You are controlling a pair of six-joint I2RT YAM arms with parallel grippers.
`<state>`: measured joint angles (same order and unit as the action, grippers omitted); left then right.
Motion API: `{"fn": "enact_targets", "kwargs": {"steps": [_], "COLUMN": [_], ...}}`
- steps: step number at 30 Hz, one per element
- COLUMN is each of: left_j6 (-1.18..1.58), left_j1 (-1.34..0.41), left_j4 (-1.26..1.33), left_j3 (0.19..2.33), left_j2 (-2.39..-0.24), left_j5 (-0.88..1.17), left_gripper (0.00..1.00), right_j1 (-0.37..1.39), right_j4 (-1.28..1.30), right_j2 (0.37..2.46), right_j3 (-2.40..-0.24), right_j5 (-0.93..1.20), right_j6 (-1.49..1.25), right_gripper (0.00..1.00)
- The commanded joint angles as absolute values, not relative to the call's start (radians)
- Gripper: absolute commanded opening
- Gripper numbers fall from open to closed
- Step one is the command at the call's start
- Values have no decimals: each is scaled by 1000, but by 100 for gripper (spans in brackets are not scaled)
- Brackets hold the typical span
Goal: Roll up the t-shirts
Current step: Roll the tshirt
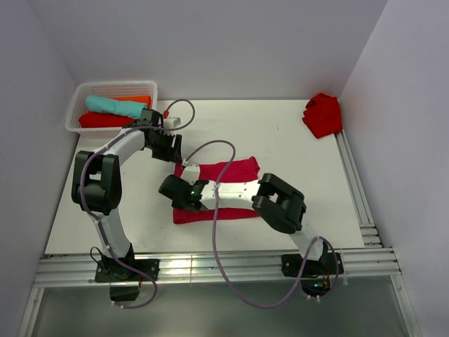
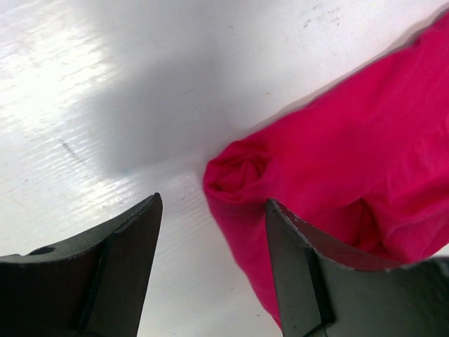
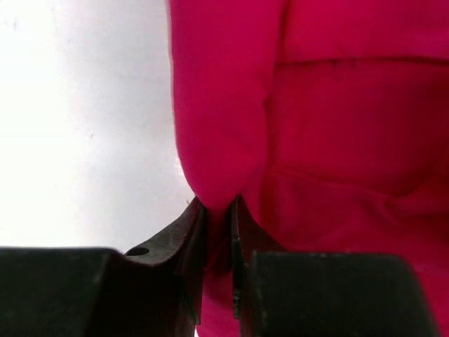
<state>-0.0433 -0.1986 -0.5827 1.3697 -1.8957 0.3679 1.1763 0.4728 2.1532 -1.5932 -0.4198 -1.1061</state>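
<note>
The pinkish-crimson t-shirt (image 1: 228,170) lies folded into a long band in the middle of the table. My right gripper (image 1: 173,191) reaches left across it and is shut on a fold at its left edge; the right wrist view shows the cloth (image 3: 316,126) pinched between the fingertips (image 3: 219,210). My left gripper (image 1: 174,152) is open at the shirt's far left corner. In the left wrist view (image 2: 214,210) a curled end of the cloth (image 2: 330,161) lies just ahead of the jaws, with the right finger (image 2: 295,274) over the cloth. No neck label shows.
A white basket (image 1: 76,111) at the back left holds rolled teal (image 1: 116,106), orange (image 1: 137,100) and scarlet (image 1: 105,121) shirts. A crumpled scarlet shirt (image 1: 323,114) lies at the back right. A metal rail (image 1: 358,189) runs along the table's right edge.
</note>
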Motion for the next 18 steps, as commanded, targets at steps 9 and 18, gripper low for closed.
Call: {"fn": "enact_targets", "kwargs": {"steps": [9, 18], "left_j6": [-98, -126], "left_j1": [-143, -146], "left_j4": [-595, -565], "left_j3": [1355, 1259], "left_j2": [-1787, -1778], "left_j5": [457, 537], "left_gripper": [66, 66], "right_j1": [1069, 1011], "right_j4": [-498, -977], "right_j2": [1937, 2022], "right_j3": [-966, -772], "right_j5": [-23, 52], "right_j6": [-1273, -1468], "right_gripper": [11, 13]}}
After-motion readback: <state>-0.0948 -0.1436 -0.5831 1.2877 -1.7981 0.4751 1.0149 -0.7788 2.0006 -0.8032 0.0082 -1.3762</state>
